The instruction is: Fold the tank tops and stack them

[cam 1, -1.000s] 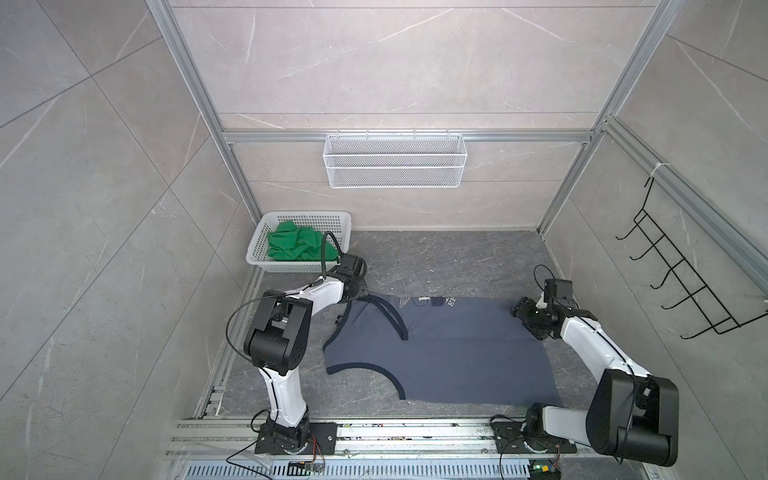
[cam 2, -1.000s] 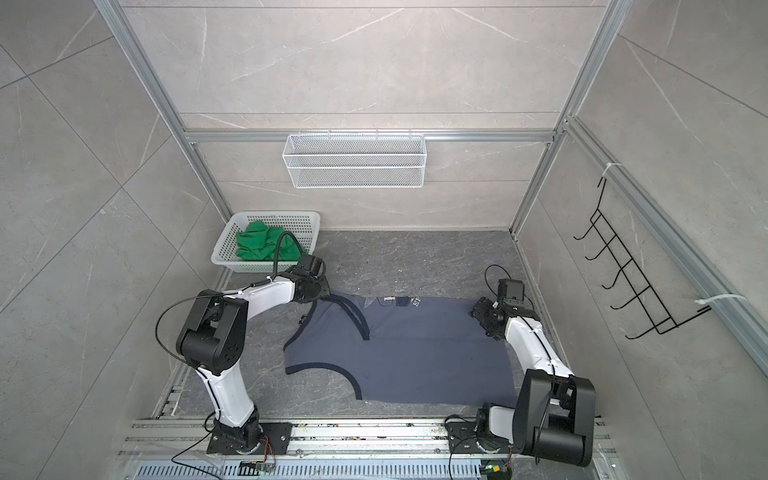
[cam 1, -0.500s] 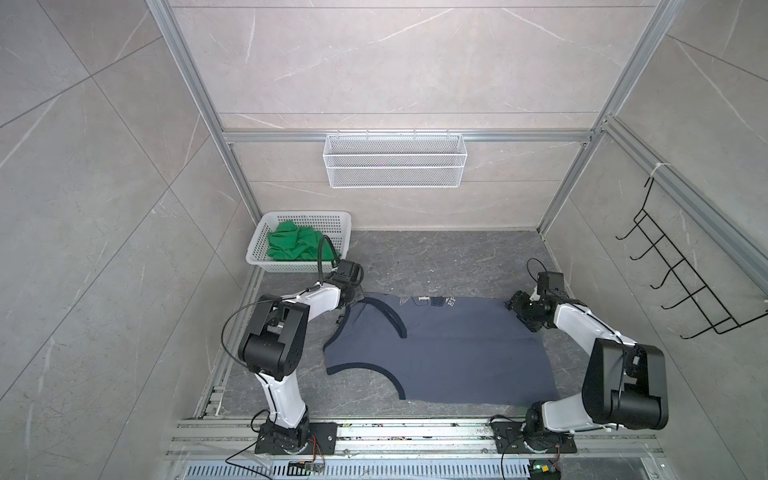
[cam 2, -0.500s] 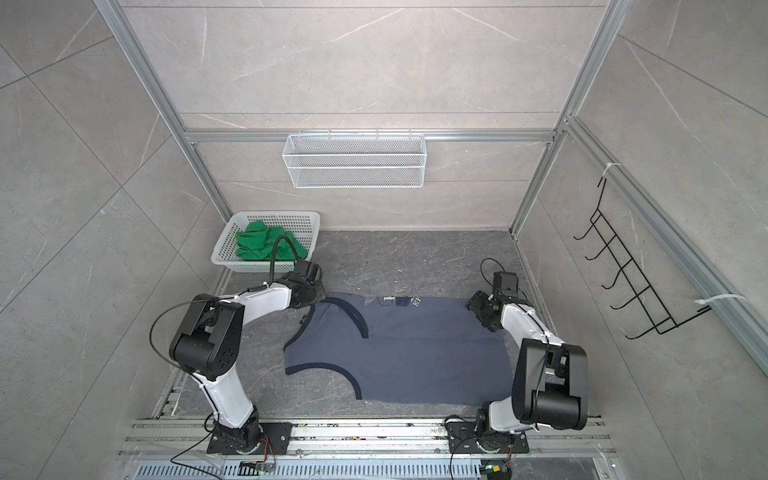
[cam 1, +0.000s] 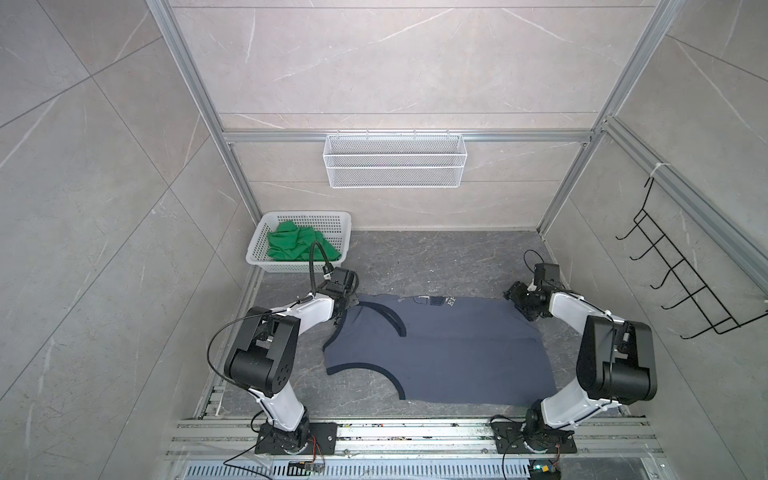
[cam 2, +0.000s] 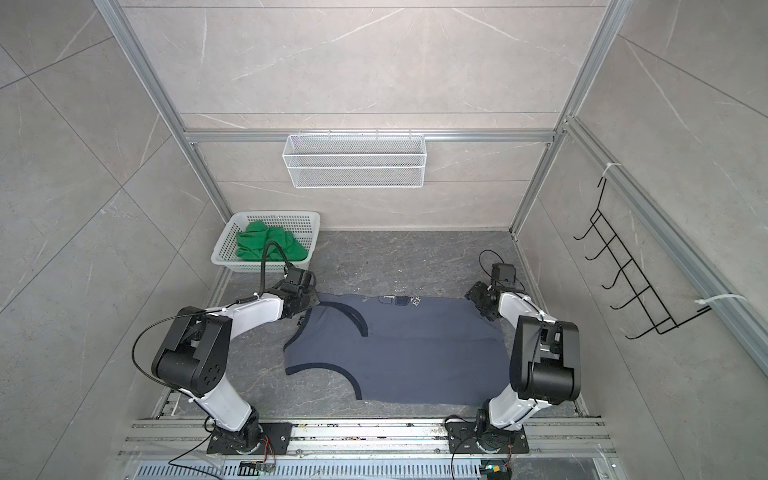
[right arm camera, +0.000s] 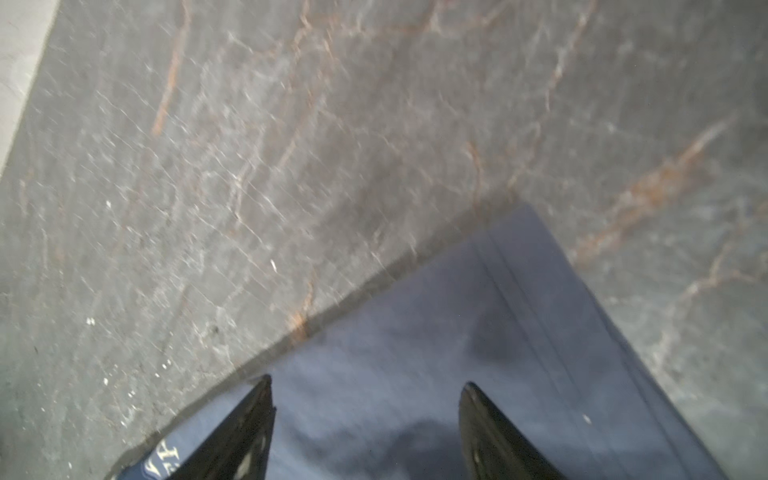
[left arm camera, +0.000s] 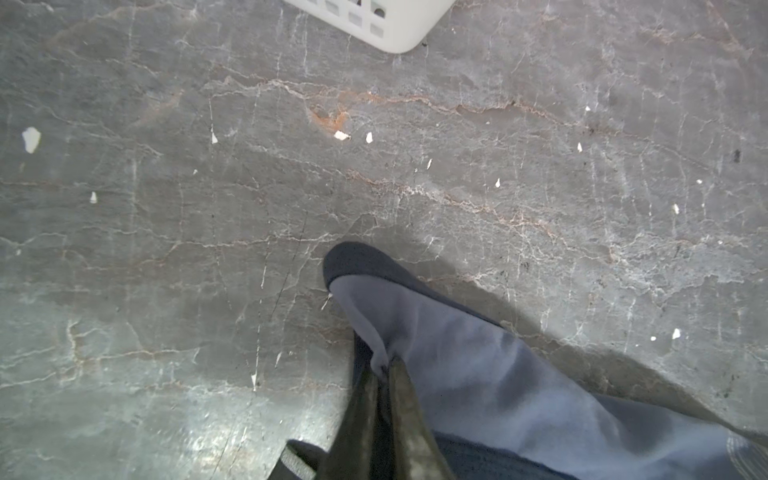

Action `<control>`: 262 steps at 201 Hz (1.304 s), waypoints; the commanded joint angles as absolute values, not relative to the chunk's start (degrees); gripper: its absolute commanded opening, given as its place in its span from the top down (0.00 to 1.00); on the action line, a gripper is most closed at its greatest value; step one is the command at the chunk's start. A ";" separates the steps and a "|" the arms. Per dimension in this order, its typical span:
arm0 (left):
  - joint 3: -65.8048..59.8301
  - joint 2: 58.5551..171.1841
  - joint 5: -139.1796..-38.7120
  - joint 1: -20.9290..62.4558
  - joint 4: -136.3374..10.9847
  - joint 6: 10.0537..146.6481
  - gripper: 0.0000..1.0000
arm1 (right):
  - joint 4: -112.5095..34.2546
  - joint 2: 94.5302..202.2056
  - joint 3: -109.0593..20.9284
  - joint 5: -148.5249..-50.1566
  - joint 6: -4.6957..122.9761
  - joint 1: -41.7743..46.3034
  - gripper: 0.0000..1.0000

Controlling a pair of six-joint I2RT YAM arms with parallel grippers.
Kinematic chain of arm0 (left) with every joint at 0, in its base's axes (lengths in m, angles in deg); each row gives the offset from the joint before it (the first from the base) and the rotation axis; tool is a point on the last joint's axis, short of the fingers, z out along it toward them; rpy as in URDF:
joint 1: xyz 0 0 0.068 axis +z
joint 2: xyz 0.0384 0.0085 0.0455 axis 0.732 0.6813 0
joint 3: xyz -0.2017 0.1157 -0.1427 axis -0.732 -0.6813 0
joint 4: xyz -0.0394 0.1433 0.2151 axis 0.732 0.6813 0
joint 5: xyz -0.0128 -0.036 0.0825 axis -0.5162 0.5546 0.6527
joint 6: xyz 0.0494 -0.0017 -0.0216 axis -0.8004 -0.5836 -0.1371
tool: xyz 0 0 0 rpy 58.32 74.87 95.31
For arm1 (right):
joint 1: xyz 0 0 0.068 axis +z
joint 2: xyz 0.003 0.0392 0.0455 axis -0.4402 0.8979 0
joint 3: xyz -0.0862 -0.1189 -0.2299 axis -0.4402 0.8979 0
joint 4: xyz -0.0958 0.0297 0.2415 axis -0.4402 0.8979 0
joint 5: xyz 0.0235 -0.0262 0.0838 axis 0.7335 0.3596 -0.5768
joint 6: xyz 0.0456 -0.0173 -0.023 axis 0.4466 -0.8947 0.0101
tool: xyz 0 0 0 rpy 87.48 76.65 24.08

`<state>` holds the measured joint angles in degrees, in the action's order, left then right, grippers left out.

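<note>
Top views both show the large slate-blue cloth tank top with dark trim and white lettering [cam 1: 436, 353] spread flat on the dark marbled stone table [cam 1: 415, 266], straps to the left and hem to the right. The small bright green cloth tank top [cam 1: 299, 245] lies crumpled in the white perforated plastic basket [cam 1: 307, 214] at the far left. My left gripper [cam 1: 350, 302] is down at the far-left strap, and my right gripper [cam 2: 477, 298] sits at the far-right hem corner.

Left wrist view: my left gripper [left arm camera: 384, 368] is pinched together on a bunched bit of the blue top's strap, the cloth puckering at the fingertips and its dark trim curling onto the table just beyond. A corner of the basket shows further off.

Right wrist view, somewhat blurred: my right gripper [right arm camera: 368, 386] has its fingers well apart over the hem corner, with nothing between them that I could call gripped. I cannot tell whether the tips touch the cloth.

I judge this top light, limp and stretchy. It will sag and drag if I lift one corner alone, so I want the second hold on the far hem corner, taking both layers at the seam, and both far corners carried together toward the near edge.
</note>
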<state>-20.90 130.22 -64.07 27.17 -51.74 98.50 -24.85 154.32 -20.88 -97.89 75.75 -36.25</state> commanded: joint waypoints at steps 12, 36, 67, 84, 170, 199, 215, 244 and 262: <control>-18.88 132.71 -64.39 27.54 -53.12 99.13 0.78 | -23.57 157.60 -23.25 -94.56 77.58 -36.43 0.28; -17.28 133.67 -65.67 27.54 -51.26 98.33 0.67 | -21.44 159.96 -23.95 -92.97 78.89 -38.14 0.29; -18.52 129.89 -64.40 27.54 -49.26 98.79 0.55 | -20.41 160.39 -24.28 -91.74 78.59 -39.86 0.29; -19.94 125.85 -62.99 27.54 -48.24 99.18 0.54 | -20.35 159.41 -24.87 -91.05 77.70 -40.01 0.29; -9.99 124.78 -66.95 13.27 -42.66 96.47 0.39 | -19.87 153.64 -23.58 -95.01 75.24 -33.36 0.29; -3.31 135.95 -71.65 10.89 -42.54 96.28 0.39 | -20.50 154.64 -22.44 -96.02 74.84 -32.87 0.29; -1.36 140.61 -73.49 10.93 -43.64 96.98 0.39 | -19.85 156.02 -22.91 -95.60 74.51 -32.98 0.29; 0.56 145.87 -72.83 10.93 -43.55 96.63 0.40 | -18.44 159.59 -24.43 -94.28 75.22 -34.31 0.29; -0.21 147.17 -72.03 11.27 -44.23 96.60 0.39 | -17.93 161.57 -25.19 -93.22 75.71 -35.55 0.29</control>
